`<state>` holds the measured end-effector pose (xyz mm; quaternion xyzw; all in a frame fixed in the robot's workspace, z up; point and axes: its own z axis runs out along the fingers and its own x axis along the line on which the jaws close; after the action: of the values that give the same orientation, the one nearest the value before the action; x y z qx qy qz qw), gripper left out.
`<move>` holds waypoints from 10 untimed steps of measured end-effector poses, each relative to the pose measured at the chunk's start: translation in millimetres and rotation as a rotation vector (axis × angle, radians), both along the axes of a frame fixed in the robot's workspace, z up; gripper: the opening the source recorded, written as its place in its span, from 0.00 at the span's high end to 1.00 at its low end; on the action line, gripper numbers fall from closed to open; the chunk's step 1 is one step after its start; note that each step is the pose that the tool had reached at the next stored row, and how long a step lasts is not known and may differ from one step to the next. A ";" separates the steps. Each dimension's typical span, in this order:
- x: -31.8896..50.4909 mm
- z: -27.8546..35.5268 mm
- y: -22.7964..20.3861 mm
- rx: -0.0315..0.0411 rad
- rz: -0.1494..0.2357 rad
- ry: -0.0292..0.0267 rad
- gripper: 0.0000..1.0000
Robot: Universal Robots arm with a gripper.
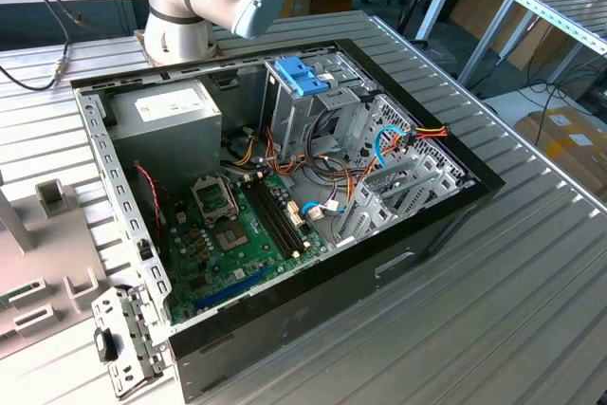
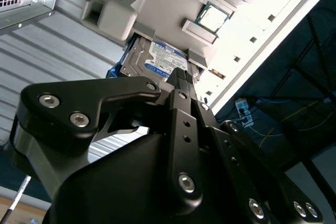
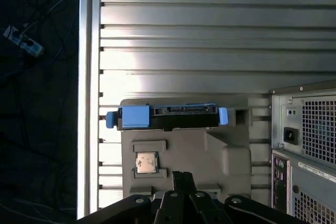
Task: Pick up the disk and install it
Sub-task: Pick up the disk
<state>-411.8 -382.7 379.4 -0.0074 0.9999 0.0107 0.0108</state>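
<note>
While in one grey fixture [image 3: 231,153], one disk [image 3: 168,117], one chip [image 3: 146,162].

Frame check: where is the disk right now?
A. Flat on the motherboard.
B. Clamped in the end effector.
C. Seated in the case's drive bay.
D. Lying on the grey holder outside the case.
D: in the first wrist view the disk lies on the grey holder beside the case, and the end effector is apart from it.
</note>
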 end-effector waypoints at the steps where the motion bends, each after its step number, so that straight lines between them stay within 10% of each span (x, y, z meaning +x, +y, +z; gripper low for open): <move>1: 0.0 0.0 0.0 0.0000 0.018 -0.0001 0.89; 10: 0.0 0.0 0.0 0.0000 0.104 -0.0001 0.89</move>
<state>-411.8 -382.7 379.4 -0.0595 0.9981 0.0113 0.0103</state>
